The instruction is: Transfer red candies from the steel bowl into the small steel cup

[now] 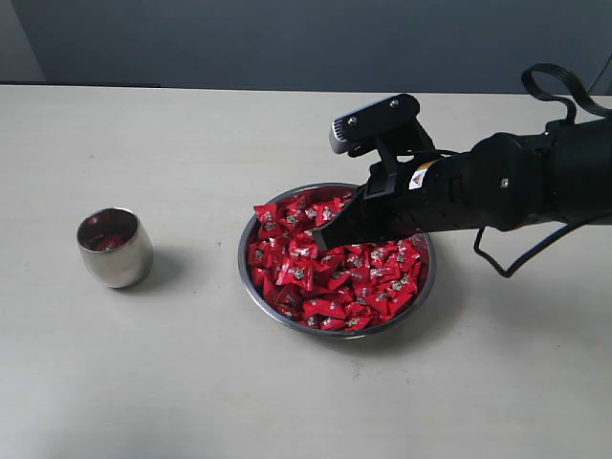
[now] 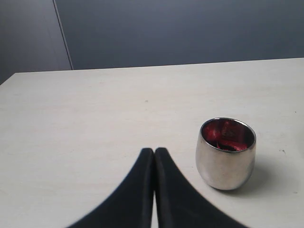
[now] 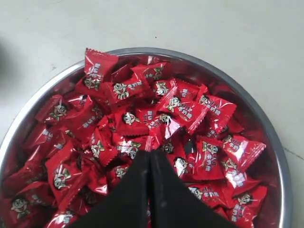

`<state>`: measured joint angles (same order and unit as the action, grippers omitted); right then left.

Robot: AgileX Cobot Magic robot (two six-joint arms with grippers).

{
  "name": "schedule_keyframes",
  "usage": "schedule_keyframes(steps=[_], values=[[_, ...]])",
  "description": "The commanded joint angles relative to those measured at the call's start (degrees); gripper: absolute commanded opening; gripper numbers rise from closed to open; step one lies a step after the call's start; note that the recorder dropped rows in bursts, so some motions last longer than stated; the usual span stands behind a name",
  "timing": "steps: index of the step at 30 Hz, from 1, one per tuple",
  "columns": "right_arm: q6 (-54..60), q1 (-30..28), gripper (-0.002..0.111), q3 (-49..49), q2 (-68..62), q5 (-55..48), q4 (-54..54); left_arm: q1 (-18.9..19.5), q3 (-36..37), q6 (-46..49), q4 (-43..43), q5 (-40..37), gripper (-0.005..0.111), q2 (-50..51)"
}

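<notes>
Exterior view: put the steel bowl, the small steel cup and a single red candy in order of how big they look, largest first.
1. steel bowl, by far the widest.
2. small steel cup, much narrower than the bowl.
3. red candy, smaller than the cup's mouth.

Bare surface [image 1: 191, 382] lay open before and behind the steel bowl [image 1: 287, 323], and between it and the small steel cup [image 1: 116, 253], which stood well apart on its left. The right arm [image 1: 516, 182] and its closed right pincer [image 1: 321, 233] crossed the bowl's right half, just over the red candies [image 1: 306, 282].
</notes>
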<state>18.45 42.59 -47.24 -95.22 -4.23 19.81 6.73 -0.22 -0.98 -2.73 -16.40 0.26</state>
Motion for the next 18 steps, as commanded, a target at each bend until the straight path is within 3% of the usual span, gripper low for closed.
schedule_keyframes(steps=[1, 18], values=[[-0.1, -0.3, -0.001, 0.1, 0.0, -1.2, 0.1, 0.0, 0.2, -0.1, 0.1, 0.1, 0.000, -0.3], [-0.2, -1.9, -0.001, -5.0, -5.3, -4.2, 2.7, 0.0, 0.2, -0.1, 0.1, 0.1, 0.000, -0.3]])
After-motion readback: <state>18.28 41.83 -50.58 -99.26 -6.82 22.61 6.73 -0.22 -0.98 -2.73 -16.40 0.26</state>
